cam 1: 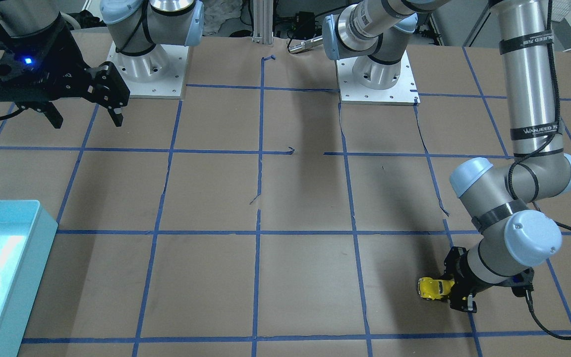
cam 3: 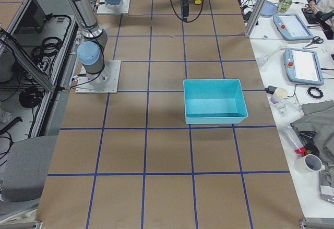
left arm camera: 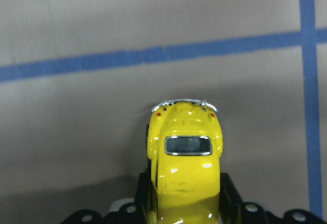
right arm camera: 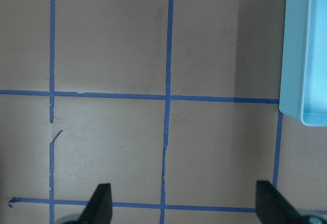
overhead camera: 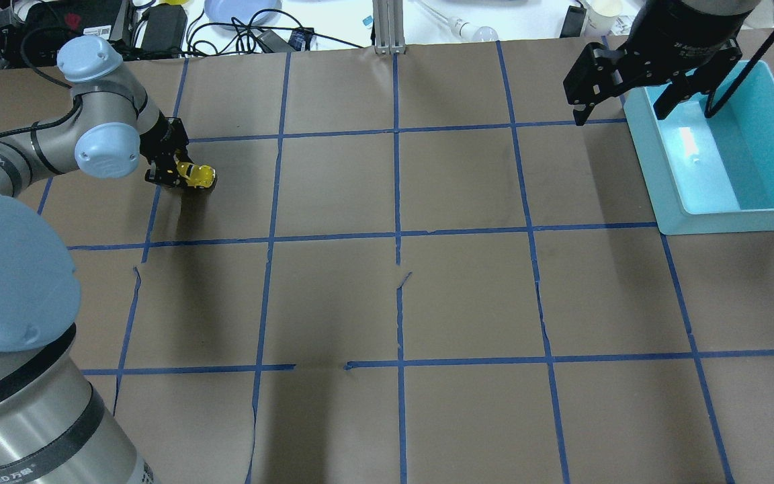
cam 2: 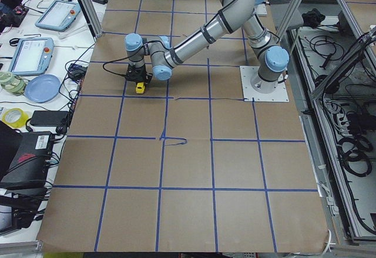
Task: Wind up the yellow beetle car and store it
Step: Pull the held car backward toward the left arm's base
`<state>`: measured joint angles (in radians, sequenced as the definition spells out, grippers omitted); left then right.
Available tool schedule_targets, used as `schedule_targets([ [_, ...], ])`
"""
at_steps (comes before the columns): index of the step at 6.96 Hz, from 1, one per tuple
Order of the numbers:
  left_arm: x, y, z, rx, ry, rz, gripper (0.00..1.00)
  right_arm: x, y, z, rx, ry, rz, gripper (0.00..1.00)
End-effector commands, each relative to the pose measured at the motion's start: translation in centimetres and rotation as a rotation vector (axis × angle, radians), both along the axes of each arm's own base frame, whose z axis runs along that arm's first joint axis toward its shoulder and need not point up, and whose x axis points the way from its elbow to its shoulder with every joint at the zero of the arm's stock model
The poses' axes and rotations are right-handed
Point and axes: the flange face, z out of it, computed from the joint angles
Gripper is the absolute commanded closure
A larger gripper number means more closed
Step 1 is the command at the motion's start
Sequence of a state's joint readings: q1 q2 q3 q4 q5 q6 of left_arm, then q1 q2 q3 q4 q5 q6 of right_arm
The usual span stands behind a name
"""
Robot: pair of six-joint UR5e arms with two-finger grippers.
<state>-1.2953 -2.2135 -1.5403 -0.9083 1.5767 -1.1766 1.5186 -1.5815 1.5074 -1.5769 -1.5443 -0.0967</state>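
The yellow beetle car sits on the brown paper at the far left of the table. My left gripper is low over it and shut on its body. The left wrist view shows the car between the black fingers, its chrome bumper pointing away. It also shows in the front view and the left side view. My right gripper is open and empty, held high by the near left corner of the teal bin.
The teal bin is empty and open-topped. Blue tape lines grid the brown paper. Cables, a plate and tools lie beyond the far edge of the table. The arm bases stand at the robot's side.
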Motion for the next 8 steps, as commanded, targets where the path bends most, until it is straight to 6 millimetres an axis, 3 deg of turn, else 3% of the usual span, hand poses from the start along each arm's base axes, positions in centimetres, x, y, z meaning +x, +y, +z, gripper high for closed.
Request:
schedule_targets([
  [1, 2.3, -0.1, 0.6, -0.011, -0.008, 0.016, 0.74, 0.0, 0.0, 0.0, 0.000, -0.001, 0.000, 0.00],
  [2, 2.1, -0.2, 0.8, -0.025, 0.002, 0.034, 0.01, 0.0, -0.1, -0.1, 0.002, -0.001, 0.000, 0.00],
  [4, 2.1, -0.4, 2.0, -0.063, -0.003, 0.028, 0.00, 0.0, -0.1, -0.1, 0.002, -0.001, 0.000, 0.00],
  [6, 2.0, -0.3, 1.0, -0.048, 0.003, 0.022, 0.00, 0.0, -0.1, -0.1, 0.002, -0.001, 0.000, 0.00],
  [7, 2.0, -0.3, 0.4, -0.040, 0.005, 0.027, 0.13, 0.0, -0.1, -0.1, 0.002, -0.001, 0.000, 0.00],
  [8, 1.9, -0.3, 0.0, -0.035, 0.009, 0.031, 0.65, 0.0, -0.1, -0.1, 0.002, -0.001, 0.000, 0.00],
])
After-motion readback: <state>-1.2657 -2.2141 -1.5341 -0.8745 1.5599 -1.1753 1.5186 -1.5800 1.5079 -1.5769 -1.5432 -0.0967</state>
